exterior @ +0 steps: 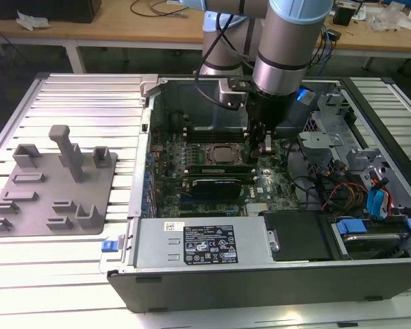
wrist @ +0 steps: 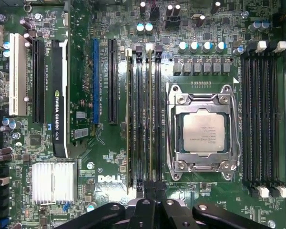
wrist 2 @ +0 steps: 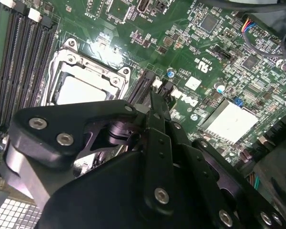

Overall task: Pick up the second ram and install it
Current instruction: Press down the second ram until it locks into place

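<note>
fixture plate on exterior view's left | computer case right of it

The gripper body hides the memory slots' near ends; its fingertips are cut off in the first wrist view.

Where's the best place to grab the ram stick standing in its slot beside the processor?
Take the ram stick by its long top edge, coming straight down and pinching its two flat faces. It stands on edge in the motherboard, so probably only that upper strip is free.
</note>
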You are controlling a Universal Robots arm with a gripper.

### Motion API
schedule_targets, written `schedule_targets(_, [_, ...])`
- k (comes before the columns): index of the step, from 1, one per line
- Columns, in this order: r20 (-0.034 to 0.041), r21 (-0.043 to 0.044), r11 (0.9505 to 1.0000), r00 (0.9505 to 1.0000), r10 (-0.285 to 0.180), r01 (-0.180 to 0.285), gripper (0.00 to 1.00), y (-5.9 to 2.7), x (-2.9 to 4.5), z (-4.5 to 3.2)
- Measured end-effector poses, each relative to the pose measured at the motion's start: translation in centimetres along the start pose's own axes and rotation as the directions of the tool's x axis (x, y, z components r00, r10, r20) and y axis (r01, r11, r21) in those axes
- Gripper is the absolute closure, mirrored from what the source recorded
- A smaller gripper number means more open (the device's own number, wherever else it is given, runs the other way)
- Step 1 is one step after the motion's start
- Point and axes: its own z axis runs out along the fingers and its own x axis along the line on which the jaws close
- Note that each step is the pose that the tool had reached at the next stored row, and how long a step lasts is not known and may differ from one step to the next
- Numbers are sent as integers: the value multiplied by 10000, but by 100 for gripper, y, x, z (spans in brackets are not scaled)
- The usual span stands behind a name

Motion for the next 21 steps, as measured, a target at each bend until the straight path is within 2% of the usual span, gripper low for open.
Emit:
schedule_targets(3, [-3, -1, 10000, 10000, 0, 0, 92, 24, 1, -2])
schedule_targets(9, [-2, 5, 10000, 10000, -1, 1, 92, 220, -1, 5])
schedule_targets(18, [-1, 5, 10000, 10000, 0, 0, 92, 351, -5, 9])
schedule_targets(21, [-2, 7, 10000, 10000, -1, 1, 92, 434, -4, 12])
